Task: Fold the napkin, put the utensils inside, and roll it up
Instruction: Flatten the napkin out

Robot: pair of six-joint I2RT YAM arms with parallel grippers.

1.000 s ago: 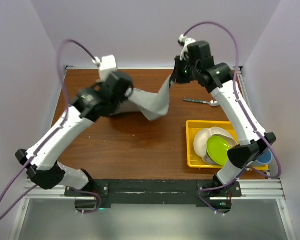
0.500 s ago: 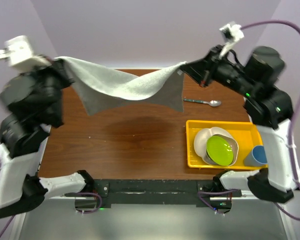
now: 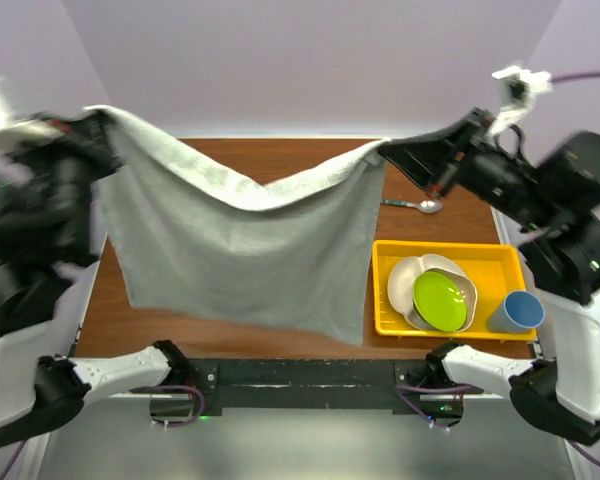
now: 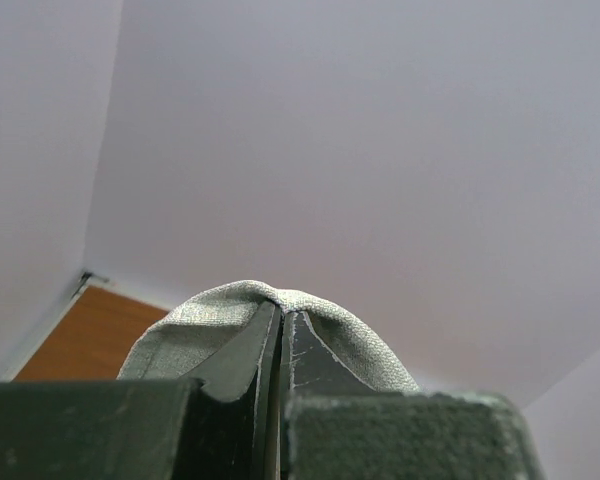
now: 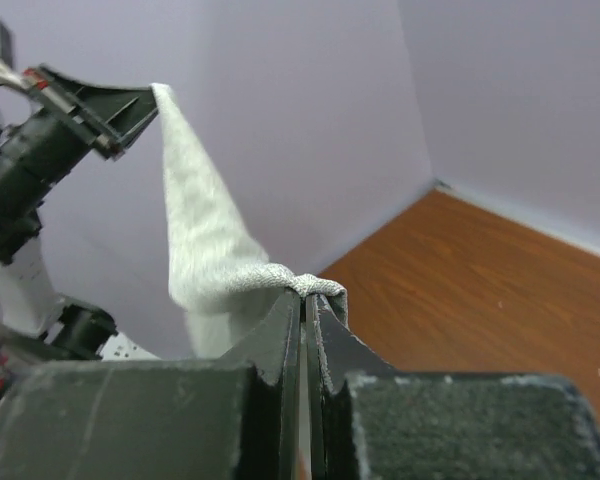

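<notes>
The light grey napkin [image 3: 240, 250] hangs spread in the air above the brown table, held by its two upper corners. My left gripper [image 3: 102, 118] is shut on the left corner, with cloth [image 4: 230, 310] bunched over the fingertips in the left wrist view. My right gripper [image 3: 385, 150] is shut on the right corner; the right wrist view shows cloth [image 5: 210, 260] stretching from its fingertips to the left gripper [image 5: 145, 100]. The silver spoon [image 3: 417, 206] lies on the table at the back right, beyond the tray.
A yellow tray [image 3: 490, 255] at the right front holds white bowls, a lime green plate [image 3: 440, 298] and a blue cup [image 3: 515, 312]. Purple walls close in the back and sides. The hanging napkin hides most of the table [image 3: 280, 155].
Both grippers have lifted and pulled apart with the napkin corners. The cloth went from bunched in the air to stretched between them, hanging lower and wider now.
</notes>
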